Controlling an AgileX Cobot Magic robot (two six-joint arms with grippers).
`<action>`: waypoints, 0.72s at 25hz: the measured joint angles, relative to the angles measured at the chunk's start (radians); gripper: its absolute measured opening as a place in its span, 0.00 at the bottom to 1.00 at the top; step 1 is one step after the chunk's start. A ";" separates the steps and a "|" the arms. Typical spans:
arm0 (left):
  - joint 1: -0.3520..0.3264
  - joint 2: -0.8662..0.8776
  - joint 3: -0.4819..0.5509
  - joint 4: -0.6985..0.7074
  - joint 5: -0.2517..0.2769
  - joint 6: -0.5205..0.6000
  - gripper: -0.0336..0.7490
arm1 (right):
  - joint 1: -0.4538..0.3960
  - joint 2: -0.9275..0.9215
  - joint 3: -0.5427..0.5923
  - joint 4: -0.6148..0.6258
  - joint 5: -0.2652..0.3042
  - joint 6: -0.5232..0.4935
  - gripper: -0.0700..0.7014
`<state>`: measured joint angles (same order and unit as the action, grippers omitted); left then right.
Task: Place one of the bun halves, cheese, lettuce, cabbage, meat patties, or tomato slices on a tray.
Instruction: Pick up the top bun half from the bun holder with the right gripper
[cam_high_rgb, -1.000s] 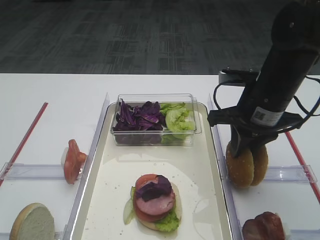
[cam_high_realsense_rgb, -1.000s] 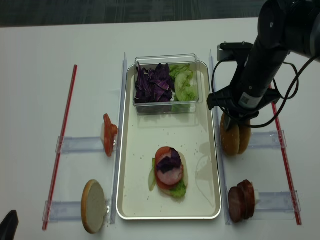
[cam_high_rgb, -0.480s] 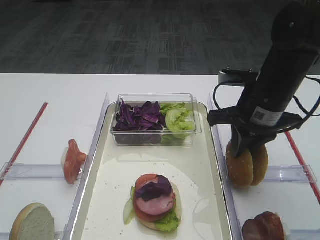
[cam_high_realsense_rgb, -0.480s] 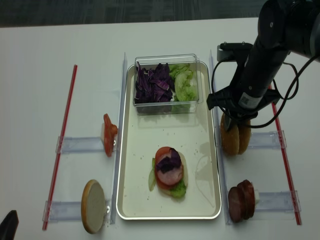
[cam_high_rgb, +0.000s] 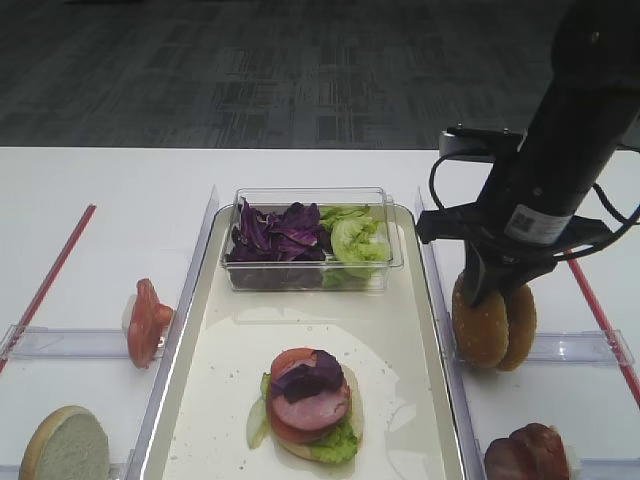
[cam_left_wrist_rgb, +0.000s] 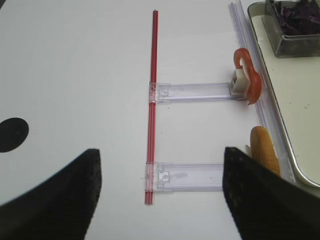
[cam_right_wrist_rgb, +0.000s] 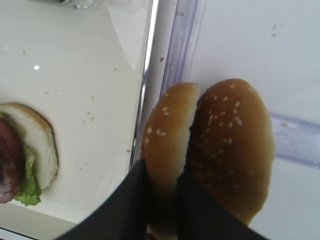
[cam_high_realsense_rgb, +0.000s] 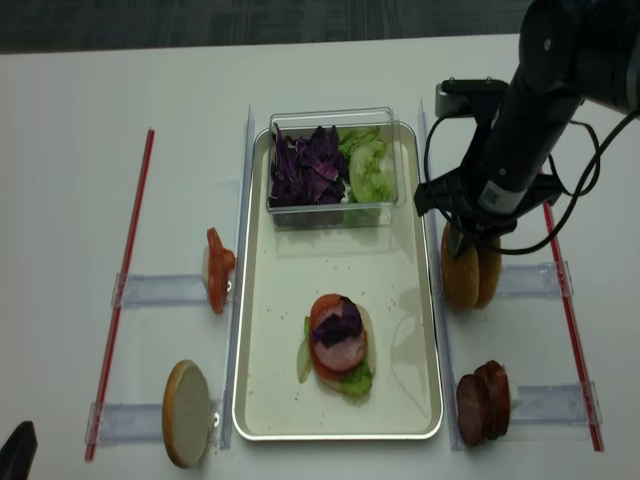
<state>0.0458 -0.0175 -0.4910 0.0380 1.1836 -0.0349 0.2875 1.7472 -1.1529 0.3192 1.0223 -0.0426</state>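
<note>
Your white counter (cam_high_rgb: 120, 190) fills the view. Down its middle runs the long cream tray (cam_high_rgb: 400, 330), with a clear box (cam_high_rgb: 312, 238) at its far end holding purple cabbage (cam_high_rgb: 275, 232) on the left and pale lettuce (cam_high_rgb: 355, 238) on the right. Near the tray's near end sits a half-built burger (cam_high_rgb: 308, 403): bun base, lettuce, tomato, meat and cabbage on top.

Your right arm reaches down just right of the tray. Over the last second its end effector (cam_right_wrist_rgb: 161, 200) has finished closing, and it now grips the left one of two sesame bun halves (cam_right_wrist_rgb: 212, 145) standing on edge, side by side, in a clear rack (cam_high_rgb: 580, 347). From one second ago to now the pair has risen very slightly in the view, so the lift looks just begun. That means the bun top seems secured, ready to carry left onto the stack.

Meat patties (cam_high_rgb: 528, 452) stand right and nearer, tomato slices (cam_high_rgb: 145, 320) left of the tray, and a pale bun half (cam_high_rgb: 66, 444) nearest left.

Your left end effector (cam_left_wrist_rgb: 160, 200) hangs open over the left counter, holding nothing.
</note>
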 joint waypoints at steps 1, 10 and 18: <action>0.000 0.000 0.000 0.000 0.000 0.000 0.65 | 0.000 -0.007 0.000 0.000 0.000 0.002 0.30; 0.000 0.000 0.000 0.000 0.000 0.000 0.65 | 0.000 -0.016 0.000 0.031 0.005 -0.004 0.30; 0.000 0.000 0.000 0.000 0.000 0.000 0.65 | 0.000 -0.069 0.000 0.045 0.010 -0.007 0.30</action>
<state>0.0458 -0.0175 -0.4910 0.0380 1.1836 -0.0349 0.2875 1.6786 -1.1529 0.3643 1.0319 -0.0497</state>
